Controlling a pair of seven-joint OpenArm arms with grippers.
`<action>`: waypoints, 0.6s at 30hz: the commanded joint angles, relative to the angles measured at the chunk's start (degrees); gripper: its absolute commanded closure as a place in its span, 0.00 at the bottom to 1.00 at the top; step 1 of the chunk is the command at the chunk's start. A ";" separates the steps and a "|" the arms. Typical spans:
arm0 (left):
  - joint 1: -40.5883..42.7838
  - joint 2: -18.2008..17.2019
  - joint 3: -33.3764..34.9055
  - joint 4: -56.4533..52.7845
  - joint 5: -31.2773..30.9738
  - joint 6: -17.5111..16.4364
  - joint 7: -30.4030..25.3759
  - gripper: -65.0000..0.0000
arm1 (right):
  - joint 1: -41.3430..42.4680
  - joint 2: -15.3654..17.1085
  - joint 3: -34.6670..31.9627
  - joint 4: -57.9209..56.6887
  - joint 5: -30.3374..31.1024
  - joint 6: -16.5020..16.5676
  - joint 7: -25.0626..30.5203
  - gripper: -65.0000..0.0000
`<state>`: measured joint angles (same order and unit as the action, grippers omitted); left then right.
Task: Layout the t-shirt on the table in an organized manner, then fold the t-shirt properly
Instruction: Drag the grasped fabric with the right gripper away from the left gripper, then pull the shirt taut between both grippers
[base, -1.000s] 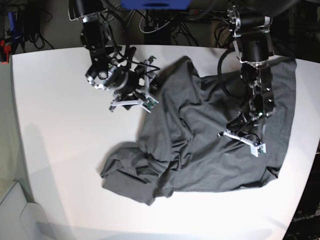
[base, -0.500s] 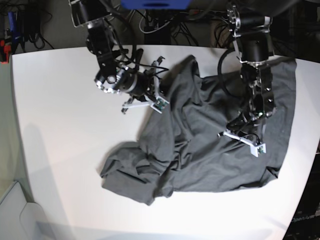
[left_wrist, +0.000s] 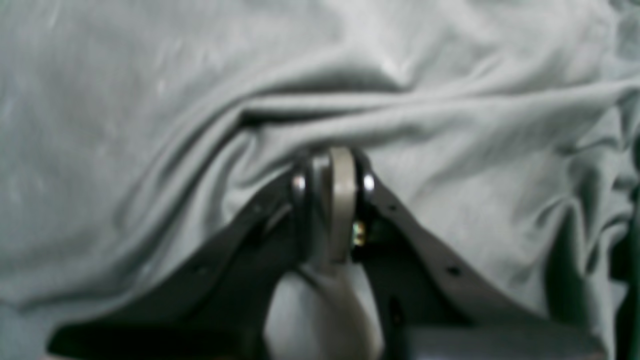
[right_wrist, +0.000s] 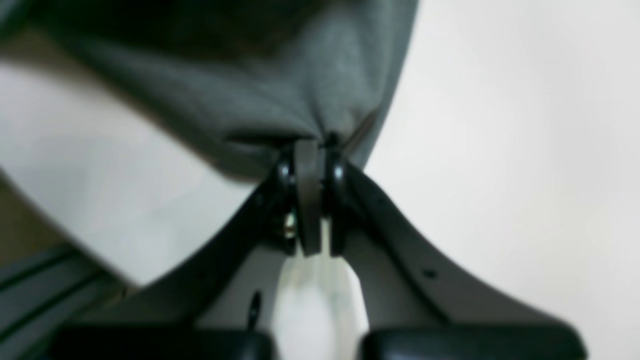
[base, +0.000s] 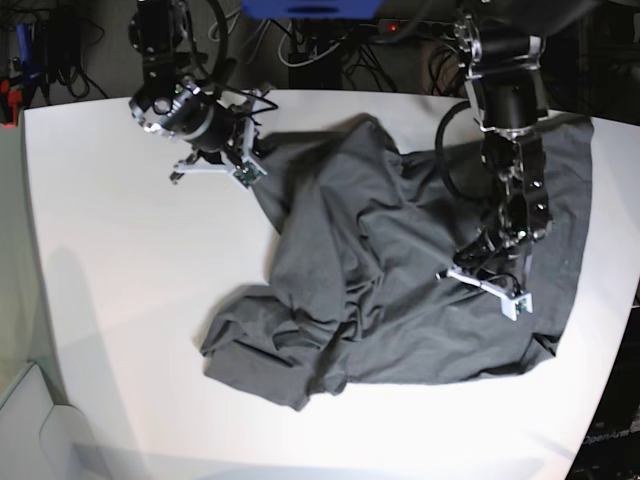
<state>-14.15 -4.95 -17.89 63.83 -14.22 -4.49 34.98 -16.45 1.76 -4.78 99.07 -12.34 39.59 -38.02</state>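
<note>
T-shirt (base: 400, 270): we see it lying crumpled across the centre and right of the base view on the bench (base: 120, 280), its upper right part reaching the bench's far right edge and a bunched lump at lower centre-left.
Right claw (right_wrist: 310, 145): we find it at upper left of the base view (base: 245, 150), jaws pressed together and pinching an edge of the t-shirt (right_wrist: 300, 90); a strip of cloth runs from it to the main mass.
Left claw (left_wrist: 332, 157): we see it at right of the base view (base: 500, 265), down on the cloth, jaws drawn together with a fold of t-shirt (left_wrist: 200, 125) bunched at the tips.
Bench: we see it white and bare along the left and bottom of the base view.
Focus: both wrist views are blurred.
</note>
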 joint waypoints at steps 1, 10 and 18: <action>-1.45 -0.90 -0.09 0.83 -0.60 -0.21 -1.09 0.90 | -1.18 0.22 0.07 0.93 -0.98 0.41 -1.76 1.00; -2.68 -0.98 0.00 1.09 -0.60 -0.21 -1.00 0.90 | -8.30 -0.05 0.16 1.20 -0.98 0.41 -1.32 1.00; -2.68 -0.98 0.00 1.18 -0.33 -0.30 -1.00 0.90 | -11.55 -1.28 0.16 1.20 -0.98 0.41 -1.23 1.00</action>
<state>-15.40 -5.54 -17.89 63.86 -14.41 -4.49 34.92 -26.33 0.19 -4.51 101.21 -10.55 38.72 -32.82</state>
